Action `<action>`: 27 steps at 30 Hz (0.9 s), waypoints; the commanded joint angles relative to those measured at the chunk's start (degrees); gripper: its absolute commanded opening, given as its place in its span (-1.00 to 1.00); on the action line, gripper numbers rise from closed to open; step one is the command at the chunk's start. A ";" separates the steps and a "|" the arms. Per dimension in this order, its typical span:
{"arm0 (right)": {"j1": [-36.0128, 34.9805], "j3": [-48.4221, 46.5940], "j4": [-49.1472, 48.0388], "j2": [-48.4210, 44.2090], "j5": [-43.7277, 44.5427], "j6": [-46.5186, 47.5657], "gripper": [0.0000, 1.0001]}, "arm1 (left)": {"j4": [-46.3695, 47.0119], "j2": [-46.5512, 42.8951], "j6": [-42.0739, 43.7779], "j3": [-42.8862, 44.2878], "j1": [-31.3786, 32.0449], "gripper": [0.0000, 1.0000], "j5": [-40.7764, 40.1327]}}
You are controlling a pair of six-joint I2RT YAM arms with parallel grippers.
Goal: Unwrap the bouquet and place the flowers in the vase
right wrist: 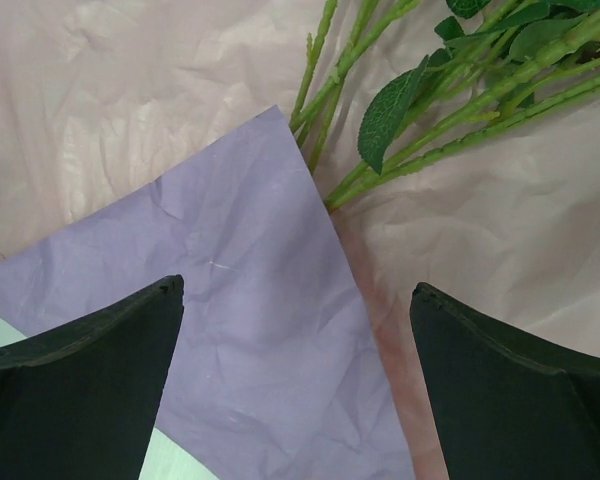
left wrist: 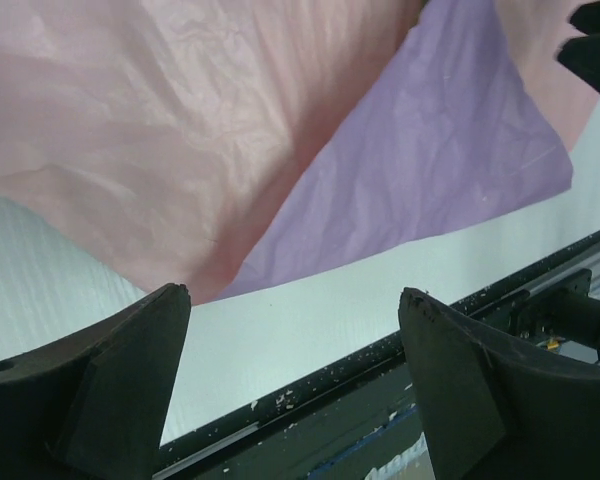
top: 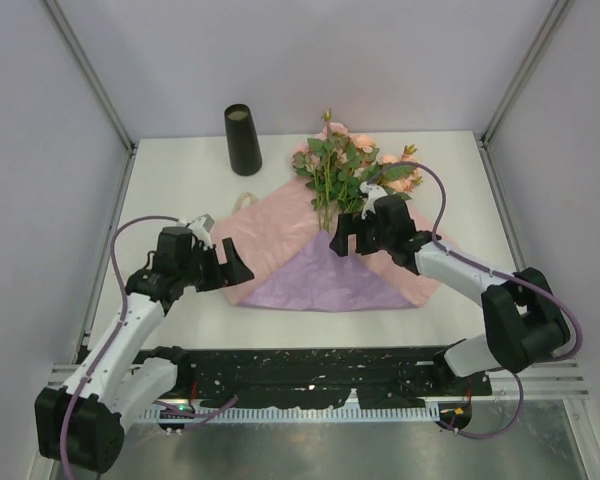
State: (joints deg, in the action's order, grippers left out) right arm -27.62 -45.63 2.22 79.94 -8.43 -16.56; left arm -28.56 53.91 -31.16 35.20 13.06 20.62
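Hovering over the stem ends [right wrist: 460,130], right gripper [top: 348,243] is wide apart and empty, likely lining up to lift the flowers [top: 345,170] off the wrapping sheet [top: 270,235], which lies spread pink-side up with one purple flap [top: 320,282] folded over its near edge. Left gripper [top: 236,270], also apart and empty, sits by the sheet's left edge, probably to pin the paper. Count: one bunch (blooms too clustered to count), one sheet, one cream ribbon [top: 247,199], one black vase [top: 243,140] upright far-left, well apart from the flowers.

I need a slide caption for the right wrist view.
Open right end effector above unfolded wrapping paper, flower stems lying just ahead.
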 commanded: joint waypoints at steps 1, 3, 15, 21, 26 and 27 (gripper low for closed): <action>3.79 -1.58 -6.77 3.54 -10.97 3.72 0.99 | -7.37 -6.26 6.80 6.71 -0.23 0.87 3.81; 4.76 -1.40 -6.88 5.30 -13.28 4.25 0.99 | -9.93 -8.63 9.35 8.12 -0.23 0.99 4.25; 5.12 -2.10 -4.24 11.11 -20.93 8.90 0.95 | -8.80 -17.78 9.71 3.73 -0.23 0.99 3.38; 5.12 -2.19 -2.57 11.38 -25.57 9.79 0.91 | -9.24 -17.79 9.71 3.65 -0.14 0.99 1.88; 4.50 0.53 -0.03 4.90 -29.10 9.44 0.88 | -9.94 -17.96 9.80 3.91 -0.23 0.99 0.47; 4.33 0.97 1.11 3.74 -29.28 9.35 0.88 | -9.94 -18.14 9.89 3.91 -0.23 0.99 0.12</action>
State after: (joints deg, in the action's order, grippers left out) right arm -22.46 -45.65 0.45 90.43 -33.34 -7.86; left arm -38.17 36.58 -22.02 38.83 13.06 21.98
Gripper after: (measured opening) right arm 0.941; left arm 0.994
